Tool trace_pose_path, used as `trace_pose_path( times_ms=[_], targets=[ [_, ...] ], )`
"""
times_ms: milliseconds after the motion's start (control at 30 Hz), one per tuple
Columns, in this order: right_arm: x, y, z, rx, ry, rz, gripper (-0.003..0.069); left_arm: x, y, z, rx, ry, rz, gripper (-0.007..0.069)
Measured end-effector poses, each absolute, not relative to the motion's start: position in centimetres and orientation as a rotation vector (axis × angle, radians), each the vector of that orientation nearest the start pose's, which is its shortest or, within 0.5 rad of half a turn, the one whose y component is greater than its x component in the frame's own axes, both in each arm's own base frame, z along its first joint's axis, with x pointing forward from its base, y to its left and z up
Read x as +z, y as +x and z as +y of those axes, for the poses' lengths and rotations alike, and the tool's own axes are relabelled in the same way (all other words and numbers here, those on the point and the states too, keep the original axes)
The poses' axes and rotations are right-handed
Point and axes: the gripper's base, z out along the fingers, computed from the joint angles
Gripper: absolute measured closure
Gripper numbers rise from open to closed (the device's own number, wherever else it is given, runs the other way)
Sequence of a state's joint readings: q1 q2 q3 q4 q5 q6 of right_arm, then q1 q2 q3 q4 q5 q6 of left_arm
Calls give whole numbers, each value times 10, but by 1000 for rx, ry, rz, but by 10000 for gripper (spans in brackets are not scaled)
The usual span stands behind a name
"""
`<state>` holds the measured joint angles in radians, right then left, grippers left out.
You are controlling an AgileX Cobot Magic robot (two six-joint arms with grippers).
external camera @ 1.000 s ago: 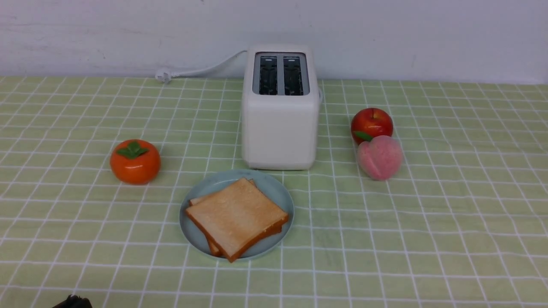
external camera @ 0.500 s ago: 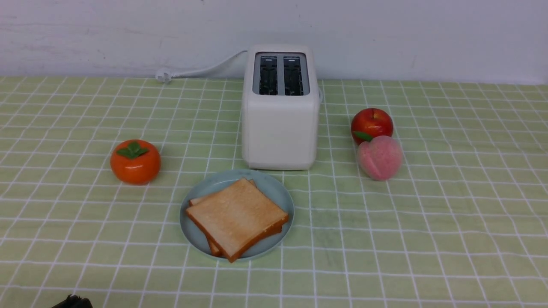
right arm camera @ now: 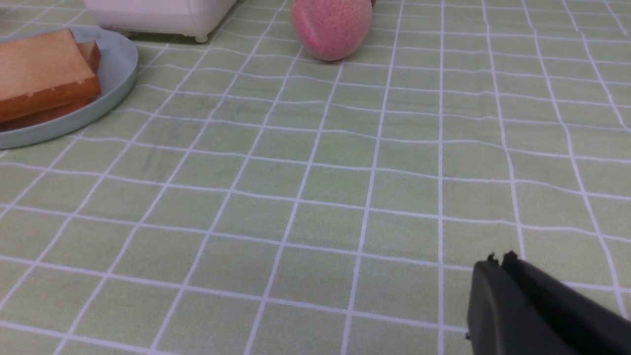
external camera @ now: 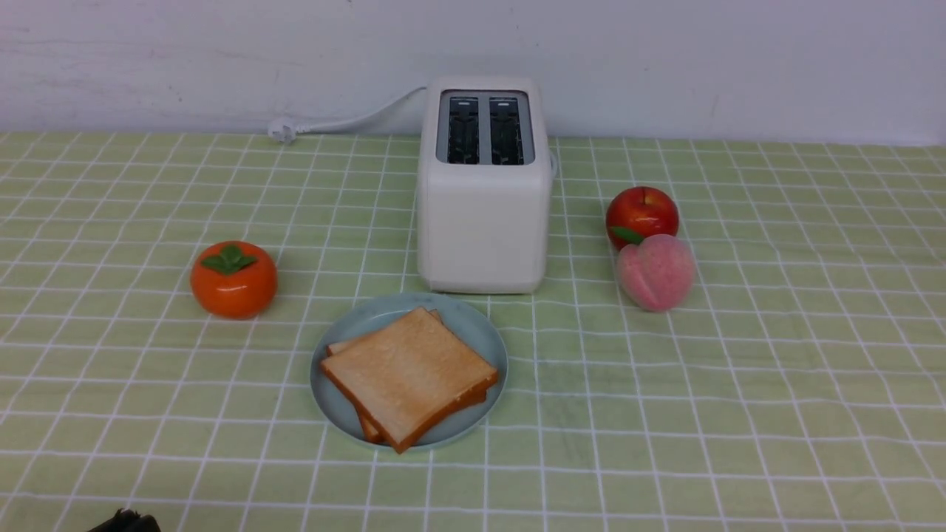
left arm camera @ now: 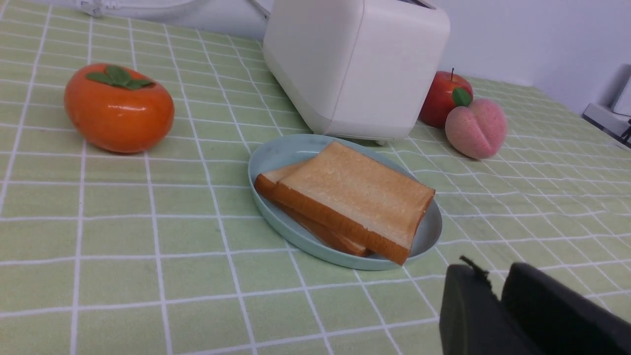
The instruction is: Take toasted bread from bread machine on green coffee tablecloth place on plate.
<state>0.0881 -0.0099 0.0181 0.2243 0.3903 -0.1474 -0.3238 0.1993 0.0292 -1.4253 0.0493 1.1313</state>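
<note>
Resting stacked on the plate [external camera: 473, 332], at 6 o'clock of the bread machine [external camera: 484, 222], both slices of toasted bread [external camera: 409, 373] mark delivery as done. Left gripper [left arm camera: 500, 296] sits part open and right gripper [right arm camera: 499, 271] shut, both empty; only retreat seems left.

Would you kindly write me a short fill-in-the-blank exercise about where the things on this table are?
1. Both slices of toasted bread lie stacked on the ____.
2. The two slots of the bread machine are ____.
3. On the robot's left of the bread machine sits an orange ____.
4. The peach rests against a red ____.

Missing words: plate; empty; persimmon; apple
</note>
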Motion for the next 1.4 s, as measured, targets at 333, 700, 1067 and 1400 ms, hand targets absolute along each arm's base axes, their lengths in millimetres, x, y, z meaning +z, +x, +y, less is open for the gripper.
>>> trace_pose_path(
  times_ms=[333, 700, 1067, 1400],
  targets=[
    [173, 51, 12, 182, -84, 1874, 657, 191, 69, -23, -470, 11, 1733, 533],
    [173, 51, 12, 182, -84, 1874, 648, 232, 67, -25, -317, 233, 1657, 638],
    [173, 51, 12, 182, -84, 1874, 636, 221, 70, -10, -198, 11, 1712, 638],
    [173, 51, 12, 182, -85, 1875, 622, 193, 58, 5, -70, -216, 1656, 638]
  ],
)
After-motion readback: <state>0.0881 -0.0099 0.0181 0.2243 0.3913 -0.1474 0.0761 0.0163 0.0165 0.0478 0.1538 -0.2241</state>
